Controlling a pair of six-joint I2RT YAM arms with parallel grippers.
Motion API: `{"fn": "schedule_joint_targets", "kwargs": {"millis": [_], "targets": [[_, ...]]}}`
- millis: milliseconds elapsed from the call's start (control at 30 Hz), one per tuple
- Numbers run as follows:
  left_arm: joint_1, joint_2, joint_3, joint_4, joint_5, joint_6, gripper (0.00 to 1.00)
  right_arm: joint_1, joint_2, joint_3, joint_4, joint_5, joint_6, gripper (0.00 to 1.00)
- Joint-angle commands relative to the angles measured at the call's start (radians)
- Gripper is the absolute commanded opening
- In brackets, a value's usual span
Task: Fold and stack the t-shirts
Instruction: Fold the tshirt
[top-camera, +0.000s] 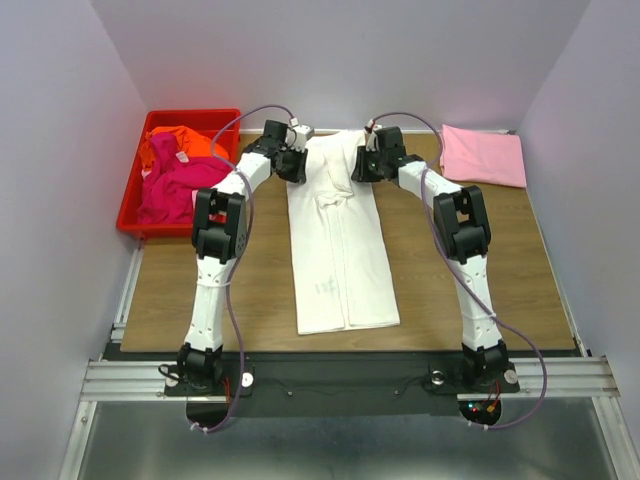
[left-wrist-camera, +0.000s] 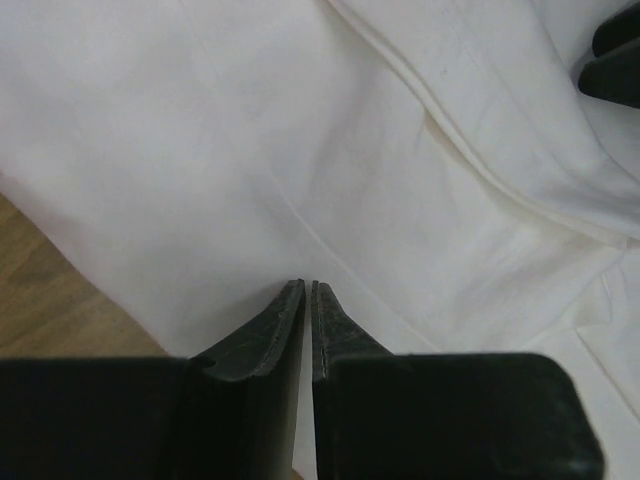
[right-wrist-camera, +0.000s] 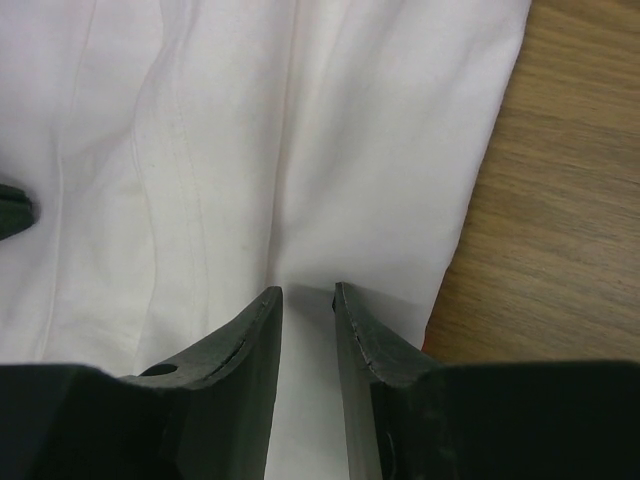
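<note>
Briefly noted: the white t-shirt (top-camera: 340, 260) lay down the middle of the tabletop (top-camera: 250, 290) as a long narrow strip, both sides folded in, hem toward my bases. No print showed on the upper face.

My left claw (left-wrist-camera: 307, 285) was closed to a thin slit on the cloth at the strip's far left corner. My right claw (right-wrist-camera: 308, 290) pinched the far right edge with a slightly wider gap, and creases ran into its jaws. I judged the gap to be a thicker bunch of layers. Holding both far corners, with that end loose and uneven between them, I took as readiness to carry it toward the hem for a crosswise fold.

The pink tee (top-camera: 484, 155) sat folded flat at the far right, well apart, probably the base of the stack. The orange tee (top-camera: 175, 140) and the magenta tee (top-camera: 175, 185) were heaped unfolded in the red bin (top-camera: 128, 205) at far left.

The surface was matte wood grain. Plain pale walls (top-camera: 330, 50) enclosed three sides, under even light.
</note>
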Motion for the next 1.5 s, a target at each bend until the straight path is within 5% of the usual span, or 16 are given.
{"fn": "schedule_joint_targets", "kwargs": {"millis": [0,267,867,1467], "targets": [[0.009,-0.152,-0.069,-0.007,0.032,0.004,0.20,-0.035,-0.009,-0.049,-0.033,0.121,-0.004,0.34],[-0.002,-0.146,-0.120,-0.003,0.029,0.007,0.20,-0.048,-0.016,-0.051,-0.032,0.144,0.017,0.34],[-0.002,0.106,0.168,-0.124,-0.040,-0.061,0.17,-0.080,0.008,-0.059,-0.037,0.184,0.025,0.35],[0.001,0.191,0.300,-0.063,0.000,-0.081,0.20,-0.124,0.022,-0.056,-0.060,0.213,0.019,0.37]]}}
